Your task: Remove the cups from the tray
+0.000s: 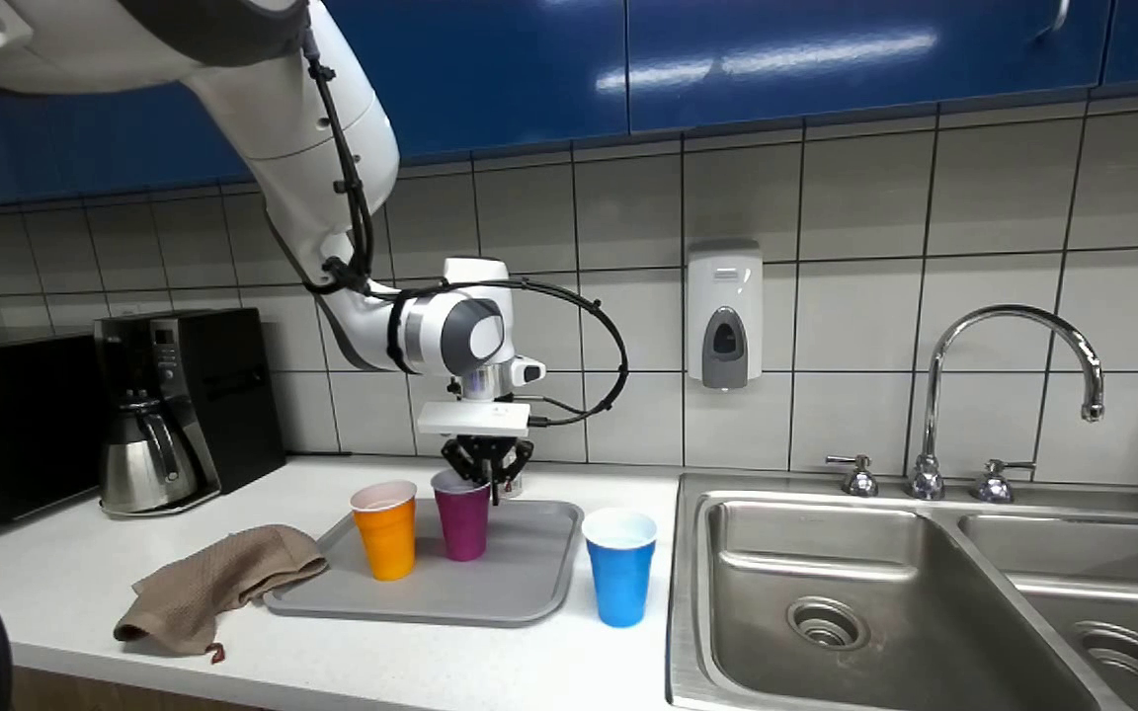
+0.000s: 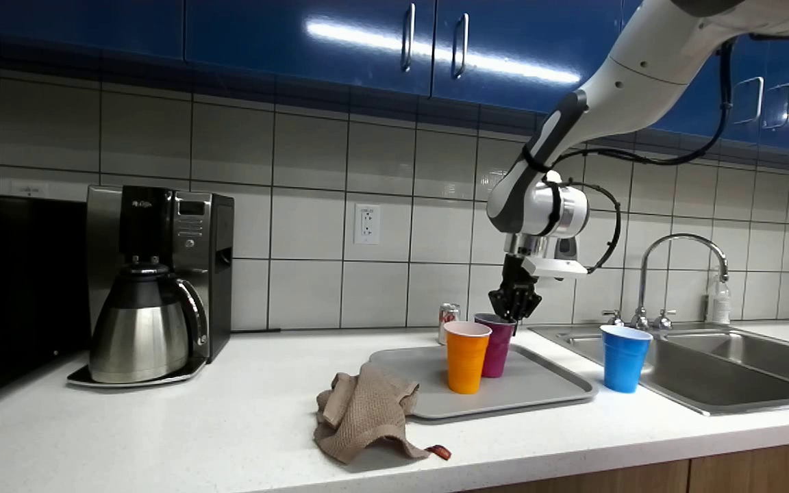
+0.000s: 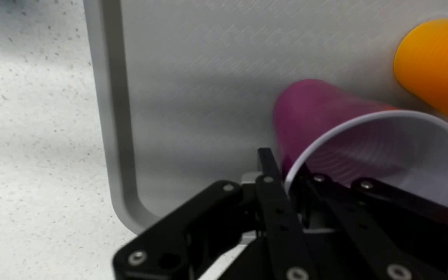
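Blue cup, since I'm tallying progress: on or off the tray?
Off: the blue cup stands on the counter, apart from the tray, in both exterior views.

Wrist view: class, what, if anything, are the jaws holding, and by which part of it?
The purple cup, by its rim: the jaws pinch it there, one inside the cup, one outside.

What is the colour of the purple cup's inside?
Its inside looks whitish; the wrist view shows it best.

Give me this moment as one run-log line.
tool: closed across rim of purple plastic cup | on serving tray: purple plastic cup, orange plastic cup | on countertop: blue plastic cup
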{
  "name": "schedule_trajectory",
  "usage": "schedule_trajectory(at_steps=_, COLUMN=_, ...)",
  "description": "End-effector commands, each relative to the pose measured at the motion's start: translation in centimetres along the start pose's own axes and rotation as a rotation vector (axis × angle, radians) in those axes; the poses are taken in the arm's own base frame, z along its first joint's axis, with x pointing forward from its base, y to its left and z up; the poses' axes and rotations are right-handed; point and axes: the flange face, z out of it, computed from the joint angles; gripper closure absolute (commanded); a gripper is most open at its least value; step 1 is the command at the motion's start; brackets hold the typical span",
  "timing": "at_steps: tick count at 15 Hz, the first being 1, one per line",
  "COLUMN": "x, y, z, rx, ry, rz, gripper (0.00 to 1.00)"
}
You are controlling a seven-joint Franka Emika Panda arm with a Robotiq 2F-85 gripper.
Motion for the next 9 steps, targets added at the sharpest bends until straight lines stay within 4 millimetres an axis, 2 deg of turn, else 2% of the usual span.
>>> schedule_trajectory(at_steps=1, x=0.7, y=-0.2, z=-0.4, rx=-0.010, ry=0.010, rz=0.007, gripper=1.00)
schedule_trajectory(at_steps=5, x=0.9, y=-0.1, z=-1.0, rx=-0.007, ry=0.021, rz=0.009, gripper=0.99)
schedule_trajectory(at_steps=9, x=0.8, y=0.5, z=-2.4, rx=0.023, ry=0.042, rz=0.022, gripper=0.99)
